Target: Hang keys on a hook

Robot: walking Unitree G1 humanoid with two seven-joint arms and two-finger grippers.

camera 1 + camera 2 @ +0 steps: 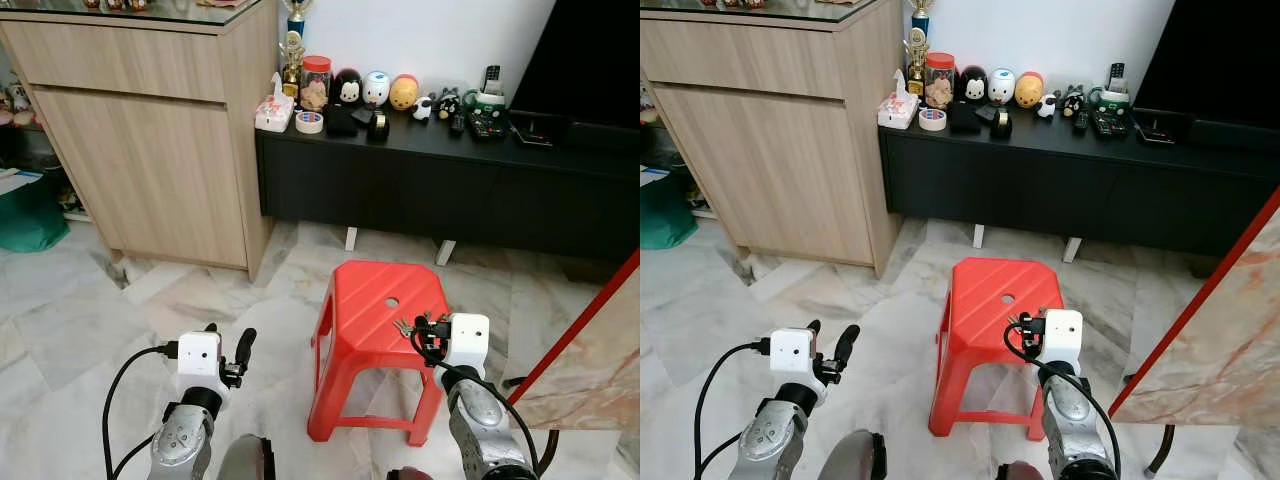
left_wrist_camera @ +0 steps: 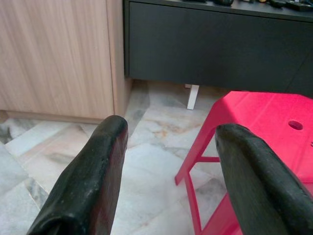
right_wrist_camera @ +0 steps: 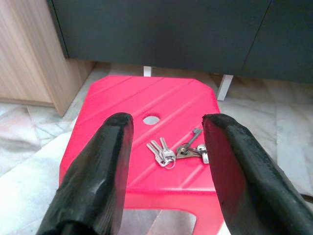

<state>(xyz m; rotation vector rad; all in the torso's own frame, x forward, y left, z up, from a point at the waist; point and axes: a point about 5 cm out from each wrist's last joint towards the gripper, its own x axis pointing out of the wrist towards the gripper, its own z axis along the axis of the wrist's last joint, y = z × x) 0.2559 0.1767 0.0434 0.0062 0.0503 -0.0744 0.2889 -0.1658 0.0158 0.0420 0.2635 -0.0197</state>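
From the head, the left claw [image 1: 228, 352] hangs low over the marble floor [image 1: 90, 300], its two black fingers spread apart and holding nothing. Its wrist camera looks past those fat rubbery fingers [image 2: 88, 181] at a wood cupboard [image 2: 54, 54], a dark cabinet [image 2: 215, 49] and one corner of the red stool [image 2: 264, 117]. The stool is smooth shiny plastic, square on top with cut corners, shallow grooves and a small round hole. From the head, the keys [image 1: 408, 325] are a tiny silver bunch near the stool's right edge, half hidden by the right claw [image 1: 428, 335]. The right wrist camera shows them far better: flat silver keys [image 3: 177, 150] on a ring, lying on the stool top just beside the hole, between the two black fingers [image 3: 98, 171] but not touched. That claw is spread wide and holds nothing. On the cabinet sit little toys [image 1: 376, 90], a jar [image 1: 316, 82] and a roll of tape [image 1: 309, 122].
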